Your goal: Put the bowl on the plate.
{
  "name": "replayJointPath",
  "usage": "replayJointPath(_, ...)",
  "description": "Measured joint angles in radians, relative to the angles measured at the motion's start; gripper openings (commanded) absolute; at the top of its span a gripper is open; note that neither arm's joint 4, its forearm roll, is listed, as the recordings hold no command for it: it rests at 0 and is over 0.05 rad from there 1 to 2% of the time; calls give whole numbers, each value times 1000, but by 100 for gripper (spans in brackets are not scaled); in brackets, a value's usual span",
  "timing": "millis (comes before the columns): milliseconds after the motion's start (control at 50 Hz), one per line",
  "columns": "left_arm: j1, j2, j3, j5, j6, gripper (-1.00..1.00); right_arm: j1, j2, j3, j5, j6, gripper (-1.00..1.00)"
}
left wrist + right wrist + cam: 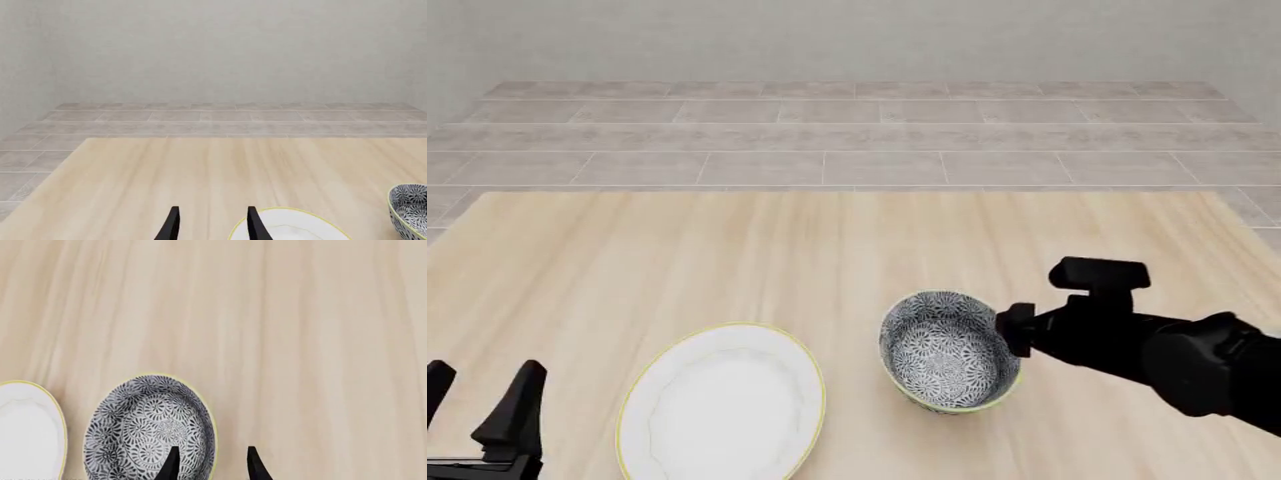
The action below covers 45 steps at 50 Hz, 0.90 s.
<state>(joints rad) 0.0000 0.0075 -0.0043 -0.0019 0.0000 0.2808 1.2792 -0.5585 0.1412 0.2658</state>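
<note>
Currently the bowl (pixel 949 350) sits on the wooden surface (pixel 761 260) just right of the plate (pixel 722 404), its right rim between the right gripper (pixel 212 463)'s parted fingers, while the left gripper (pixel 481 410), also spread, idles farther left.

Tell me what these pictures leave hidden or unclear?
- Right gripper: the front view shows its fingertips right by the bowl; whether they touch the bowl rim cannot be told.
- Bowl's underside: hidden in every view, though the bowl is resting on the table.
- Plate: cut off by the front view's bottom edge.
- Left gripper: cropped at the frame corner.
</note>
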Motion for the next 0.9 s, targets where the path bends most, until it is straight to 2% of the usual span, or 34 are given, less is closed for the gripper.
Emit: replayJointPath(900, 0, 0, 0, 0, 0, 100, 23, 89, 31, -73, 23, 100)
